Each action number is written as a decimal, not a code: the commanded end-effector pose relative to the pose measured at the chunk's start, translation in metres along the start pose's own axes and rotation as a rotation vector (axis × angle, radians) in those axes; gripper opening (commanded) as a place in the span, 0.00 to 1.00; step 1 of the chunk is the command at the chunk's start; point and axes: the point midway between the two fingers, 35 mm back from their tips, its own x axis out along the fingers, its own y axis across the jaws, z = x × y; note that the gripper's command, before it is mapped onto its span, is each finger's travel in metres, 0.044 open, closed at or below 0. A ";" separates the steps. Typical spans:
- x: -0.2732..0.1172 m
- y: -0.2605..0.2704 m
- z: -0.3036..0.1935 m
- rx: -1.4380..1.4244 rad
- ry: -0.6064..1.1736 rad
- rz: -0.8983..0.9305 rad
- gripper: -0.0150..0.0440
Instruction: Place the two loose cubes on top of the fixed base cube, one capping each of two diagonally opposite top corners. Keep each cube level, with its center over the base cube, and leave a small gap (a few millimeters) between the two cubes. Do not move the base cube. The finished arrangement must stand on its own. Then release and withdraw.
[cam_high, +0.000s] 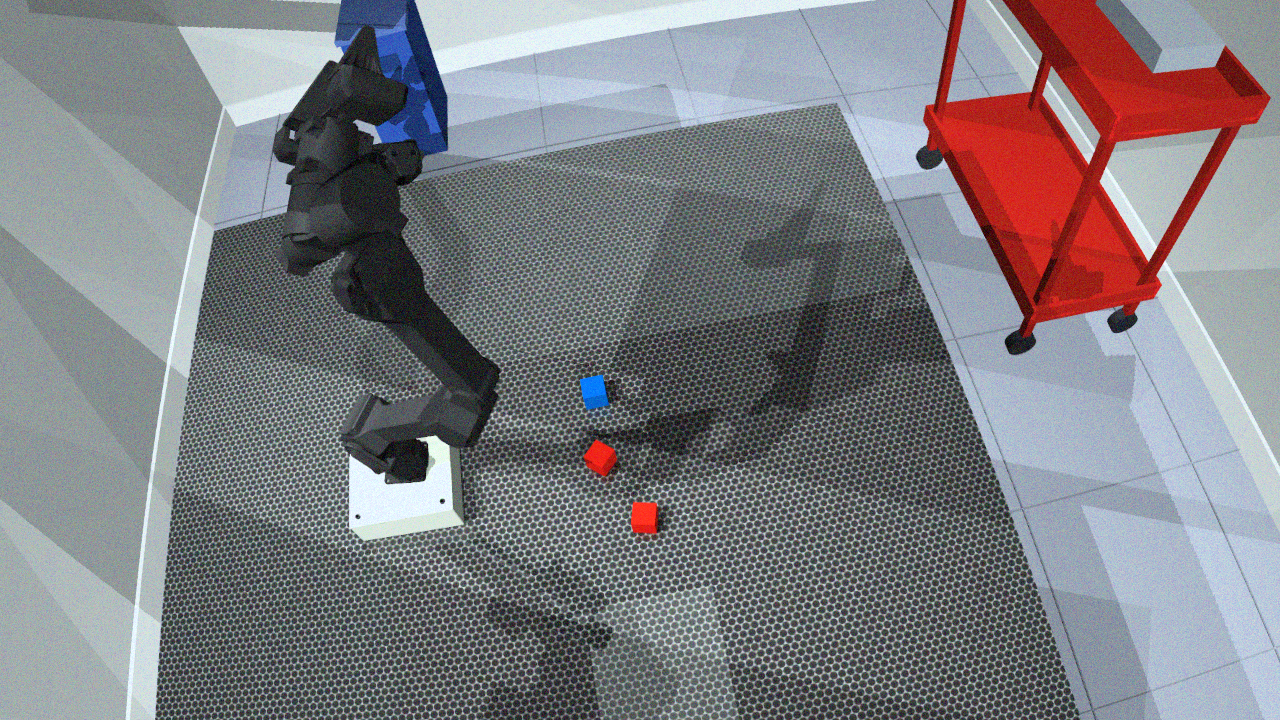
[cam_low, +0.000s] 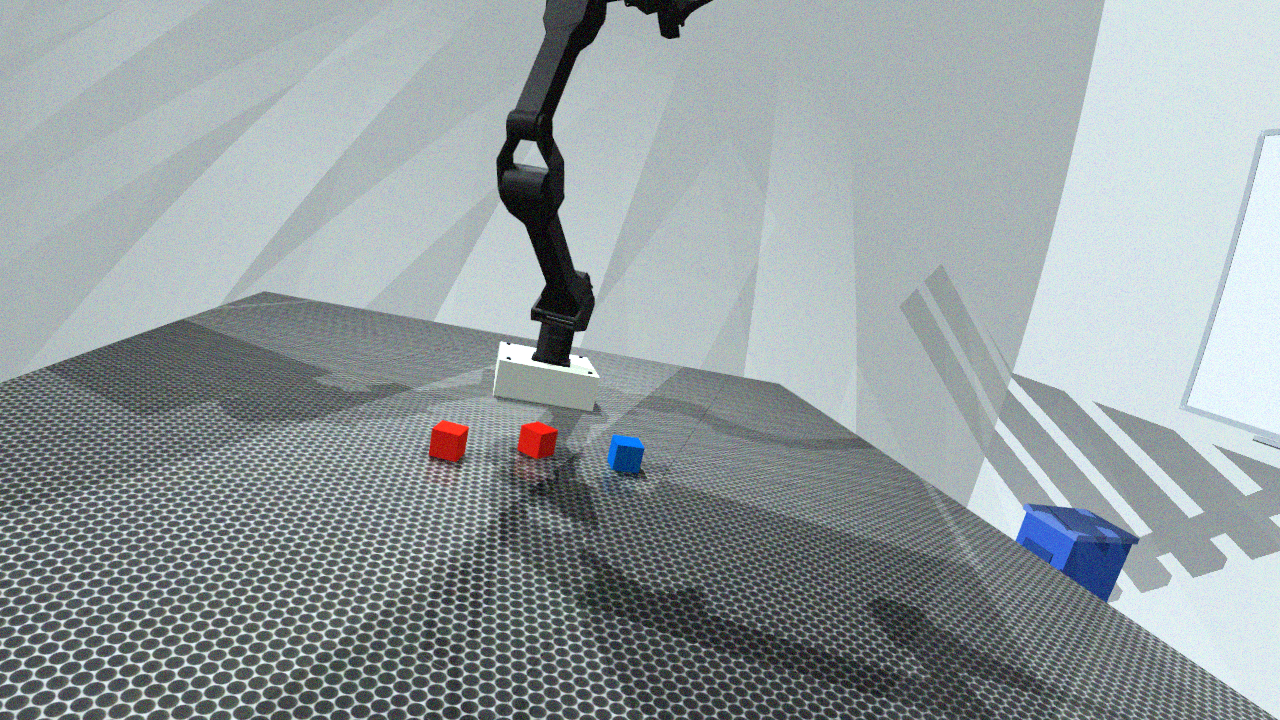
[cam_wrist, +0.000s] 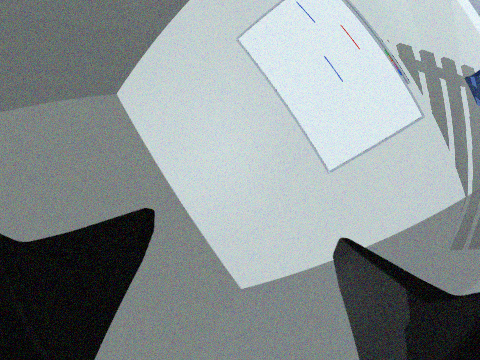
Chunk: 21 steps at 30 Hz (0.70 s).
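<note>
we see the black metal-look jaws standing wide apart, with nothing between them, raised high above the patterned dark grey table. below the jaws and well apart from them, three small, solid-coloured cubes rest on the table: a bright blue cube, a tilted-looking red cube turned at an angle in the middle, and a second red cube at the other end of the row. we see gaps between all three, and neither top corner of any cube is capped. the black jointed arm stands on a white rectangular block, also below the jaws. beyond the jaws we find a blue box-shaped bin; its top looks covered, so we cannot tell what is in it. well apart from the jaws, a red two-shelf cart carries a pale grey box on its upper shelf; we cannot see the box's contents. in front of the jaws hangs a white framed board.
</note>
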 end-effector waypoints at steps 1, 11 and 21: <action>0.000 -0.001 -0.001 -0.007 -0.001 0.002 0.89; -0.001 -0.044 -0.041 -0.387 -0.061 0.063 0.70; 0.025 -0.098 -0.050 -0.769 -0.178 0.043 0.70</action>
